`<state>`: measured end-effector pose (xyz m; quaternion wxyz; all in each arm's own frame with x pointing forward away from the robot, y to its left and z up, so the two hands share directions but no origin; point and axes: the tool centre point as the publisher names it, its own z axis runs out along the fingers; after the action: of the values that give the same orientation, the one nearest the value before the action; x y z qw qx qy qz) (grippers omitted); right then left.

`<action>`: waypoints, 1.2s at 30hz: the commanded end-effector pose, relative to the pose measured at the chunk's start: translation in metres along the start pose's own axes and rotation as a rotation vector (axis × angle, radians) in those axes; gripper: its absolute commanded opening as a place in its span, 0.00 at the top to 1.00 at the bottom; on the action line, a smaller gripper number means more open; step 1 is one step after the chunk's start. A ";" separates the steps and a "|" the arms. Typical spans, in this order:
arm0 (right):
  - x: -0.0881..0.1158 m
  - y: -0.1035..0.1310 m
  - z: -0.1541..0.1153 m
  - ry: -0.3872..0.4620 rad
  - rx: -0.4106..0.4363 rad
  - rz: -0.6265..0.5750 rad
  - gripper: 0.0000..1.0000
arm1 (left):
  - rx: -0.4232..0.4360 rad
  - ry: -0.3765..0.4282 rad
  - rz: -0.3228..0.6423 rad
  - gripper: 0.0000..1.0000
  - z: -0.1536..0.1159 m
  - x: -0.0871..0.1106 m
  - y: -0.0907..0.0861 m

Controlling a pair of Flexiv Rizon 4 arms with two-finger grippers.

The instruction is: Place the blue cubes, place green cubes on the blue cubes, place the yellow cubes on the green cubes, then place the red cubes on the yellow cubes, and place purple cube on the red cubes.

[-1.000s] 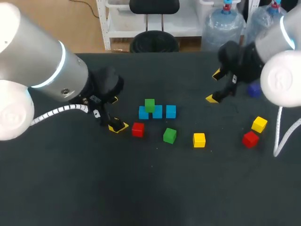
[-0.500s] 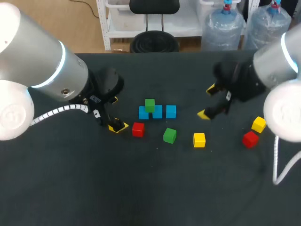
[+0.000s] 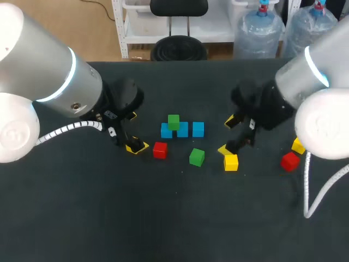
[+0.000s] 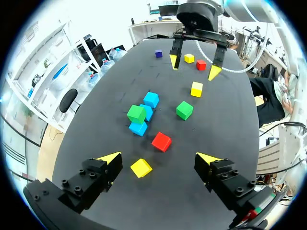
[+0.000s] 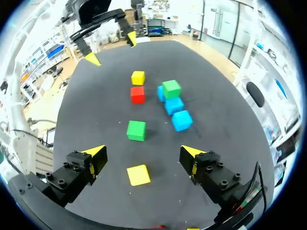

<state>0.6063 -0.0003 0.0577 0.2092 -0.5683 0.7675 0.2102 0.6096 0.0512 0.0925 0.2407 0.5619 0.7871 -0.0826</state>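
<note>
Right gripper (image 3: 227, 135), fingers spread and empty, has swung in from the table's right side and now hovers at the small yellow plastic cube (image 3: 230, 162). It looks like a pick, though the loose green cube (image 3: 197, 157) seems due first. Left gripper (image 3: 132, 132) unmoved, also spread.

Left wrist view: small purple cube (image 4: 158, 53) shows; the head view hides it.

Right wrist view: that yellow cube lies between the spread fingers, untouched.

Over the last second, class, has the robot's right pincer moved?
Yes. The right pincer has swung across toward the blue cubes and nearer the camera, ending beside the middle yellow cube.
</note>
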 end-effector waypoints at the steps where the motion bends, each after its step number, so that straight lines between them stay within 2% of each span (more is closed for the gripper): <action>1: -0.013 0.003 0.013 0.032 -0.094 -0.020 0.00 | 0.000 0.003 -0.001 0.00 0.000 -0.001 0.001; 6: -0.015 0.016 0.018 0.092 -0.101 -0.065 0.00 | 0.000 0.003 -0.001 0.00 0.000 -0.001 0.001; 10: -0.014 0.019 0.020 0.124 -0.091 -0.058 0.00 | 0.000 0.003 -0.001 0.00 0.000 -0.001 0.001; 13: -0.014 0.020 0.026 0.150 -0.129 -0.036 0.00 | 0.000 0.003 -0.001 0.00 0.000 -0.001 0.001; 18: -0.012 0.016 0.038 0.178 -0.194 0.035 0.00 | 0.000 0.003 -0.001 0.00 0.000 -0.001 0.001; 24: -0.012 0.005 0.051 0.196 -0.211 0.074 0.00 | 0.000 0.003 -0.001 0.00 0.000 -0.001 0.001; 32: -0.014 0.014 0.059 0.275 -0.184 -0.019 0.00 | 0.000 0.003 -0.001 0.00 0.000 -0.001 0.001; 36: -0.014 0.015 0.061 0.299 -0.178 -0.021 0.00 | 0.000 0.003 -0.001 0.00 0.000 -0.001 0.001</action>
<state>0.6028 0.0461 0.0167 0.0435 -0.6176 0.7606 0.1951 0.6096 0.0512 0.0925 0.2407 0.5619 0.7871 -0.0826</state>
